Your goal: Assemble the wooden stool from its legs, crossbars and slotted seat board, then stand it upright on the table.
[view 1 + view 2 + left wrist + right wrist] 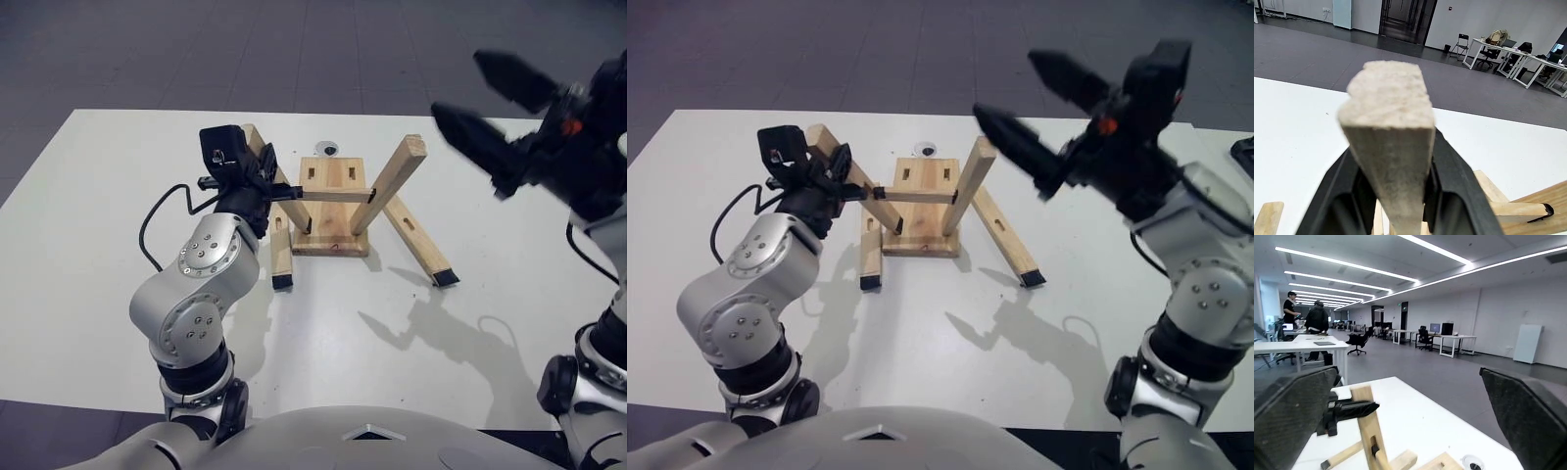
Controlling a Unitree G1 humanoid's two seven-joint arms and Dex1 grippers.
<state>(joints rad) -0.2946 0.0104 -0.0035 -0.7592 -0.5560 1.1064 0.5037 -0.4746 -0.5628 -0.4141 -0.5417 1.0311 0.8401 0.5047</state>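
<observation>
**Half-built pale wooden stool [392, 186] on the white counter [98, 196], with one leg in the left gripper [263, 174].**

The square slotted seat board [338, 176] lies flat toward the far side of the counter. Two square legs rise from it at a tilt, joined by a thin crossbar [328, 195]. Two more legs with black end caps [282, 257] lie beside the board; whether they are fixed to it cannot be told. The left gripper is closed on the upper part of the left standing leg [294, 211]. The right gripper [458, 84] hangs high at the right, well apart from the stool, with its fingers spread wide. The wood looks stiff, light and dry, so it should not slip, but the joints may be loose. The flat faces of a leg seem the best place to hold. The left wrist view shows the rough sawn end of the leg pinched between both black fingers [1449, 196]. The head views give instead the layout of the whole stool.
</observation>
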